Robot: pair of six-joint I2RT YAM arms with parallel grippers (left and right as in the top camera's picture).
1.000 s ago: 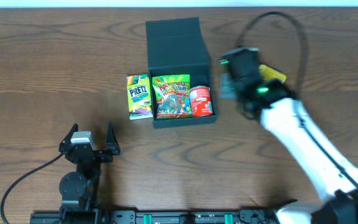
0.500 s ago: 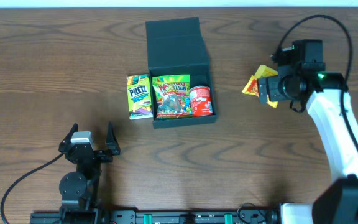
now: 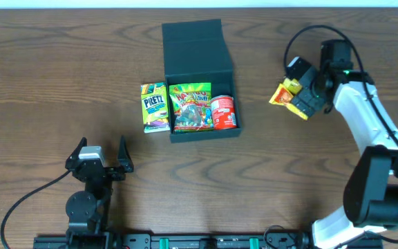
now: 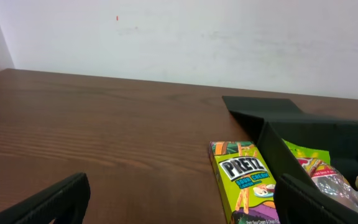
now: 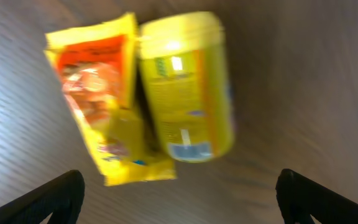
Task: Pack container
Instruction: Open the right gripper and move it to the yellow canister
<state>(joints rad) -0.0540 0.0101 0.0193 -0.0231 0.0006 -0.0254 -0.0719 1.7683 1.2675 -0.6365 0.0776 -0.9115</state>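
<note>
at the far middle of the table (image 3: pixel 47 62) you have the container (image 3: pixel 193 48), its flap lid folded back toward the far edge, with a gummy bag (image 3: pixel 190 107) and a red can (image 3: pixel 222 112) side by side inside. a pretz box (image 3: pixel 155 108) lies just outside, against its left wall. well to the right, your right gripper (image 3: pixel 297 97) hangs with fingers spread over a yellow snack pouch (image 5: pixel 101 106) and a yellow can (image 5: pixel 185 87) lying together. your left gripper (image 3: pixel 101 152) sits at the near left, also spread.

Wooden table (image 3: pixel 47 69), white wall (image 4: pixel 229 43)
</note>
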